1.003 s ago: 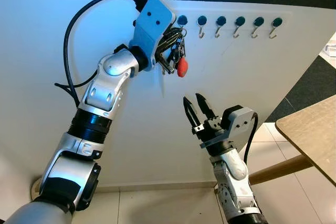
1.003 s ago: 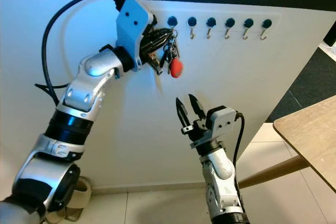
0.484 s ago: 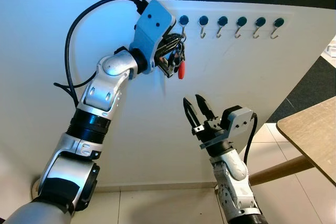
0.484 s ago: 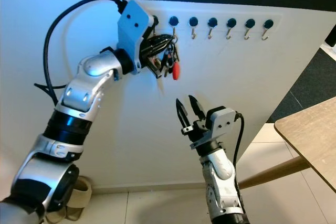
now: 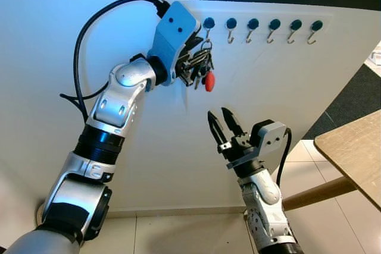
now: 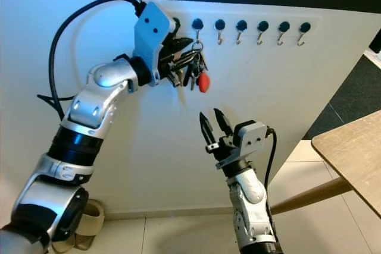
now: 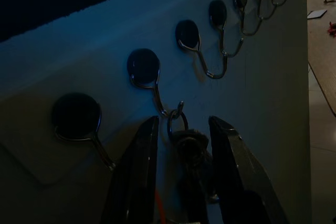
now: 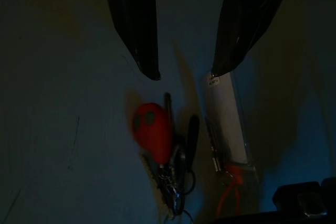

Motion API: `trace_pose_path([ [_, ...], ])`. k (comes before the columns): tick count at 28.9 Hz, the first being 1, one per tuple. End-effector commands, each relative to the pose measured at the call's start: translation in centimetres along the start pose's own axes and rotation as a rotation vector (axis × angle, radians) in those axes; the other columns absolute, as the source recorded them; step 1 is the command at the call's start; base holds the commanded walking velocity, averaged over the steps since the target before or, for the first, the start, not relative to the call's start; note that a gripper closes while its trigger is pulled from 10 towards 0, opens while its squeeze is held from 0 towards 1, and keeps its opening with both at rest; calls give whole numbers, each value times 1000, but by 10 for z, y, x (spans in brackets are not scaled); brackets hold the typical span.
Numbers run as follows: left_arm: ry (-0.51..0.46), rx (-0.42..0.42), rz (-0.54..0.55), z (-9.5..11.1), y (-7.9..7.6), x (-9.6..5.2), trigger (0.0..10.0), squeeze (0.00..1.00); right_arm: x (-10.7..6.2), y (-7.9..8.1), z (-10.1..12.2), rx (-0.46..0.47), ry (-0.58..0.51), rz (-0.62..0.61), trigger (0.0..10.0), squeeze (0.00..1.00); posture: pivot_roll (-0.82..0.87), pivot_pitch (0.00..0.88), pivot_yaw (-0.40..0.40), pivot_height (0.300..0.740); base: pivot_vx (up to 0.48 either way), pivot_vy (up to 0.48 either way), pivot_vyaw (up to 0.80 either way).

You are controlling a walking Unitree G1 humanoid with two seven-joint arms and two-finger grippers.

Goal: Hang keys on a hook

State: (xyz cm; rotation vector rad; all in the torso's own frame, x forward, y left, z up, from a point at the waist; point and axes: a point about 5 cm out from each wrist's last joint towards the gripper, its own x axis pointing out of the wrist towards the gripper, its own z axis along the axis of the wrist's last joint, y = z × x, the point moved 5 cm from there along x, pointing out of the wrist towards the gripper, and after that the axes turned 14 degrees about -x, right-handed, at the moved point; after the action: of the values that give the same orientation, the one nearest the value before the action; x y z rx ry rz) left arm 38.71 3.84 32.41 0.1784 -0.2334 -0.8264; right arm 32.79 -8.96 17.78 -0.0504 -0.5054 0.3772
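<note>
We record the left gripper raised against the white wall, its jaws standing slightly apart with the top of the bunch of keys between them; in the left wrist view the black fingers flank the bunch on both sides, but that dark view does not let us tell whether they touch it. In the same view the key ring is looped over the bent end of a hook, the second in the row that runs away from the camera. In the head views the bunch hangs directly below the leftmost visible hook of the row of dark-headed hooks, and a red fob dangles at the bottom of the bunch, just beside the gripper's blue housing. A black cable arcs from that housing down along the silver left arm. The right gripper is held upright well below the keys, apart from them, its jaws spread open on nothing. Its wrist view looks up between its fingers at the red fob and a clear tag hanging against the wall. At the right edge we note a wooden tabletop, and pale floor tiles lie below.
</note>
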Motion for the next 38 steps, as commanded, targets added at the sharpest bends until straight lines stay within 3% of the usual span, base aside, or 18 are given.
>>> trace_pose_path([
  [1,-45,-3,6,11,0,-1,10000,0,-3,-3,1,11,1,-16,10000,0,91,74,-50,740,0,0,0],
  [6,-82,-65,-15,18,-2,-2,10000,0,-2,-3,0,12,1,-18,10000,0,93,75,-50,740,0,0,0],
  [10,-53,-120,-101,14,-11,-7,10000,0,-3,-4,0,13,4,-18,10000,0,92,76,-50,740,0,0,0],
  [14,9,-165,-230,4,-25,-16,10000,0,-4,-4,-2,15,9,-17,10000,0,91,80,-50,740,0,0,0],
  [15,10,-231,-346,3,-38,-29,10000,0,-4,-4,-2,14,10,-17,10000,0,91,82,-51,740,0,0,0],
  [16,10,-246,-384,3,-42,-33,10000,0,-4,-4,-2,14,10,-18,10000,0,91,82,-51,740,0,0,0],
  [20,25,-266,-447,1,-50,-42,10000,0,-4,-4,-2,14,12,-16,10000,0,90,84,-52,740,0,0,0],
  [21,135,-255,-526,-21,-66,-61,10000,0,-6,-1,-8,17,36,2,10000,0,87,87,-47,740,0,0,0],
  [24,188,-243,-542,-32,-71,-68,10000,0,-7,0,-11,19,50,11,10000,0,87,87,-47,740,0,0,0],
  [27,389,-259,-429,-89,-71,-89,10000,0,-18,15,-46,37,227,99,10000,0,69,80,-49,740,0,0,0],
  [29,415,-263,-411,-97,-70,-93,10000,0,-21,17,-50,38,250,111,10000,0,69,80,-49,740,0,0,0],
  [30,481,-335,-342,-130,-74,-106,10000,0,-31,18,-61,28,290,129,10000,0,74,77,-65,740,0,0,0],
  [31,481,-335,-342,-130,-74,-106,10000,0,-31,18,-61,28,290,129,10000,0,74,77,-65,740,0,0,0],
  [33,592,-471,-164,-195,-81,-136,10000,0,-52,17,-82,23,375,142,10000,0,67,78,-70,740,0,0,0],
  [34,592,-471,-164,-195,-81,-136,10000,0,-52,17,-82,23,375,142,10000,0,67,78,-70,740,0,0,0],
  [36,637,-544,36,-237,-80,-158,10000,0,-67,14,-97,15,445,140,10000,0,63,78,-70,740,0,0,0],
  [38,643,-561,97,-246,-78,-163,10000,0,-71,13,-101,13,462,137,10000,0,63,78,-70,740,0,0,0],
])
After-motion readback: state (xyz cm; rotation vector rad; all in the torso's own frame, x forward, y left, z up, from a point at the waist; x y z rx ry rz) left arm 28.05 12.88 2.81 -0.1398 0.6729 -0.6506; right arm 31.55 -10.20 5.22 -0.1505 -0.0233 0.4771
